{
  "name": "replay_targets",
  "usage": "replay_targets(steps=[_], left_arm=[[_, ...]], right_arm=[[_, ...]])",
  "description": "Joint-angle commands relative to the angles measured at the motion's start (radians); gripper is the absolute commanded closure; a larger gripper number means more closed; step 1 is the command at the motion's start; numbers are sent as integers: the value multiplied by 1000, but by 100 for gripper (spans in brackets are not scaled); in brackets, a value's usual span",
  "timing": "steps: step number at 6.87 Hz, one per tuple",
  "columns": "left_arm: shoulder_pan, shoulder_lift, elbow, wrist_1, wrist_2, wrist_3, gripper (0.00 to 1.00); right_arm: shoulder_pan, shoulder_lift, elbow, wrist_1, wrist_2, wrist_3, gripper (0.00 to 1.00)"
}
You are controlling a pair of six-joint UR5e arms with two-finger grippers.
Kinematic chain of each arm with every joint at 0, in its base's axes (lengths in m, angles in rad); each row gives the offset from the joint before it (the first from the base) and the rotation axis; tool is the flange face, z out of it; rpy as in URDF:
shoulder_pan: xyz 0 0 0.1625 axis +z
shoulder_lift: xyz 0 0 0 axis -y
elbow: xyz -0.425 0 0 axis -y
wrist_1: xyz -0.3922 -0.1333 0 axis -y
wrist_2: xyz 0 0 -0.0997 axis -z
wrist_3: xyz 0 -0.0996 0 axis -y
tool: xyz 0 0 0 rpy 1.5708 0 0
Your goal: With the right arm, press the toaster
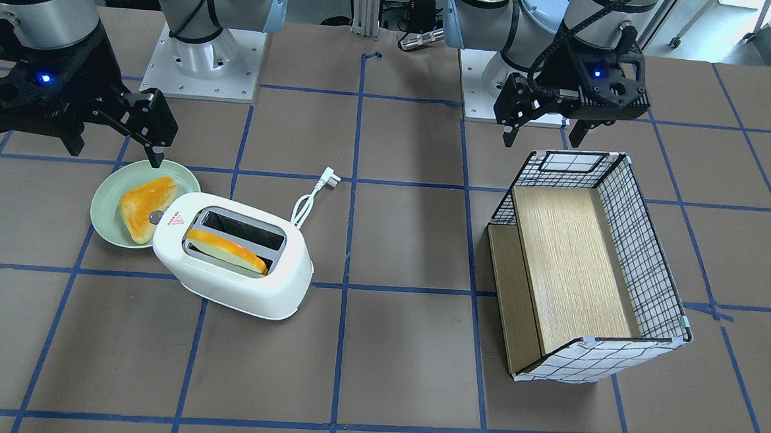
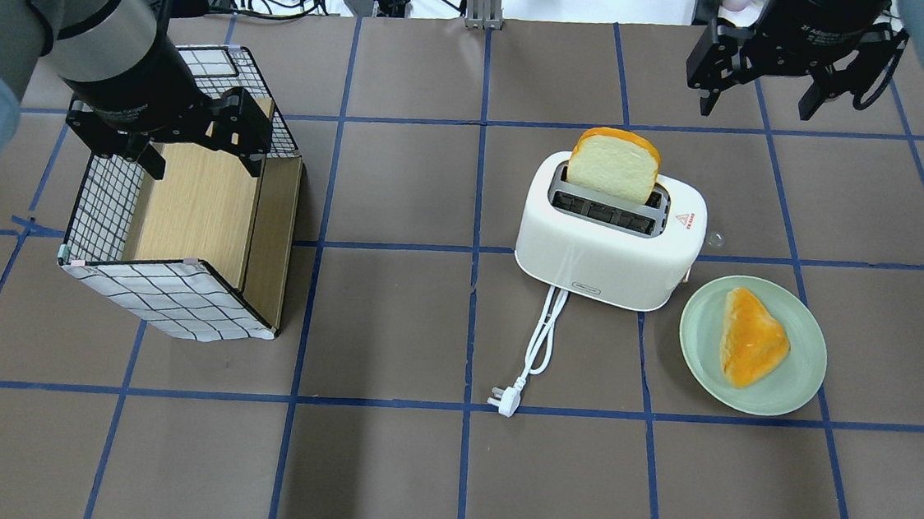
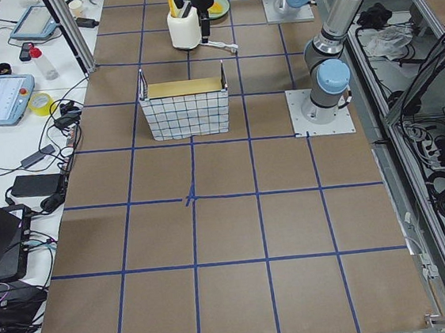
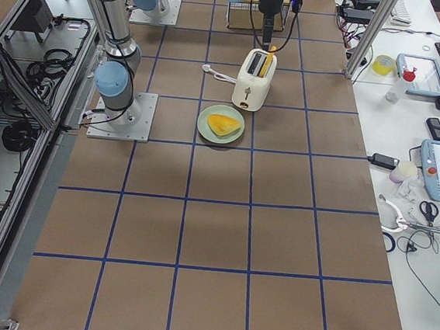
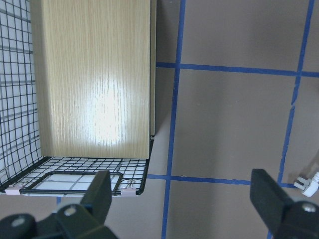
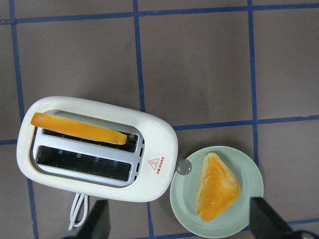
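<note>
While the black two-finger right gripper (image 1: 117, 153) on the thick silver-grey right arm (image 1: 34, 0) hangs in the air, fingers spread wide with nothing between them, the front-facing view gives us the white rounded plastic two-slot toaster (image 1: 236, 288) standing on the brown tabletop (image 1: 403, 376) with its blue tape grid, an orange-crusted slice of bread (image 1: 225, 248) in one slot and the small grey round button (image 1: 156, 216) at the end nearest the pale green round plate (image 1: 105, 212). A triangular orange-crusted piece of bread (image 1: 143, 207) lies on that plate, and the white cord and plug (image 1: 308, 202) trail off the toaster's robot side. Well apart, the black left gripper (image 1: 542, 140), fingers wide and empty too, hovers over one end of the black wire-grid basket (image 1: 647, 256) with a pale wooden board (image 1: 574, 266) inside. Overhead now: toaster right of centre, slice upright in the far slot, plate just beside its right end, right gripper up and clear of both. From the two table ends the toaster shows small on the right arm's half, and the fingers are too small to judge there. Left wrist camera: looking down on the basket, fingers far apart at the bottom corners. Right wrist camera: straight down on toaster and plate, button between them, fingers wide at the bottom edge, touching nothing.
</note>
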State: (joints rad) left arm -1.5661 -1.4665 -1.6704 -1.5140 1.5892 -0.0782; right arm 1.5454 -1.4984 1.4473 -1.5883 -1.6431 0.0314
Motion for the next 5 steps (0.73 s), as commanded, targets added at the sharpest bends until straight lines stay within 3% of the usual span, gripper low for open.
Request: replay_targets(steps=[1,5], left_arm=[[0,0,0,0,0,0,0],[0,0,0,0,0,0,0]], right_arm=[[-1,24,-39,66,-49,-23,0],[-14,26,-24,63,-43,-82,0]])
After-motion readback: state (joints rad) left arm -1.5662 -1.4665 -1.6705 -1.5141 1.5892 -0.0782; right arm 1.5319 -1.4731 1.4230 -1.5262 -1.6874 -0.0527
